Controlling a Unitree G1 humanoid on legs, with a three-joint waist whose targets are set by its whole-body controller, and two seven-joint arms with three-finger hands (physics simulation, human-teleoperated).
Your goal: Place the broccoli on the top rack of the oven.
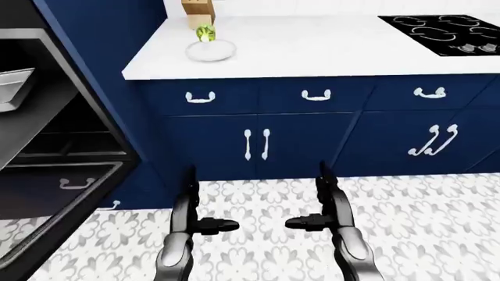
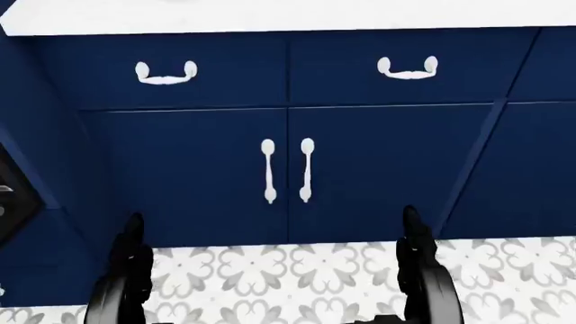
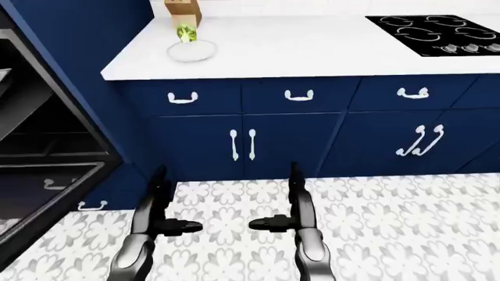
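Both hands spread, left hand [image 1: 204, 224], right hand [image 1: 306, 222], broccoli [image 1: 206, 33] on plate [image 1: 211, 51], oven [image 1: 47, 146] open left.

A white counter [image 1: 328, 52] runs across the top of the left-eye view, set on navy-blue cabinets [image 1: 312, 146] whose drawers and doors carry white handles [image 1: 256, 144]. Let into the counter at its right end is a black cooktop [image 1: 449, 32] with faint ring markings. A tall navy panel [image 1: 101, 35] stands at the counter's left end, just beside a dark open oven [image 1: 54, 134] at the left edge of the view. The floor [image 1: 438, 234] is tiled in a grey-and-white floral pattern. A strip of pale wall [image 1: 312, 6] shows above the counter. The lighting is even and flat.
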